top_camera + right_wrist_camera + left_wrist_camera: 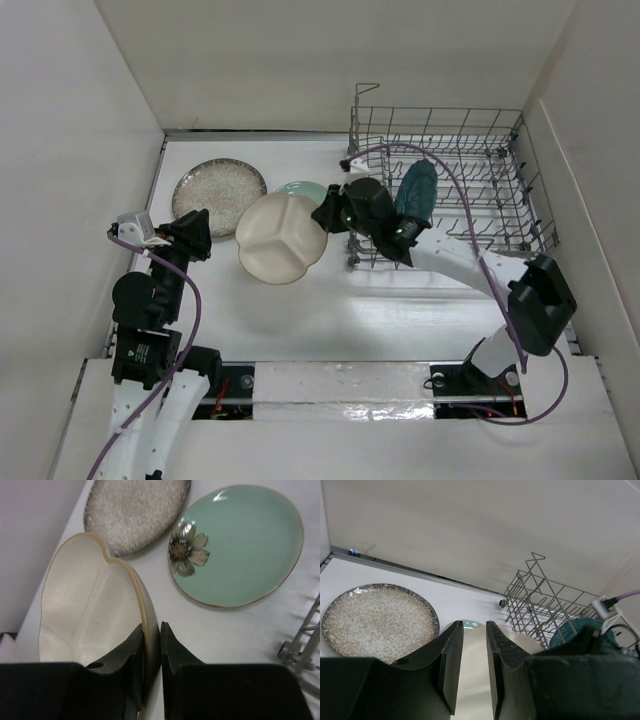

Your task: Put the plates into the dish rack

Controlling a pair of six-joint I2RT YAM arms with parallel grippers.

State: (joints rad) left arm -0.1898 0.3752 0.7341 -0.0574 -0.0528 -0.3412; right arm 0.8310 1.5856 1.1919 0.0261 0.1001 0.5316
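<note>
My right gripper (326,217) (152,630) is shut on the right rim of the cream divided plate (278,238) (85,610) and holds it tilted above the table, just left of the dish rack (470,150). The pale mint flower plate (299,188) (240,545) lies flat behind it, partly hidden. The speckled beige plate (218,190) (377,620) lies flat at the back left. The dark teal plate (416,192) stands on edge in the rack. My left gripper (207,238) (474,627) is open and empty, left of the cream plate and pointing at it.
White walls close in the table on the left, back and right. The rack's front left corner (300,640) stands close to my right gripper. My right arm (470,265) reaches across in front of the rack.
</note>
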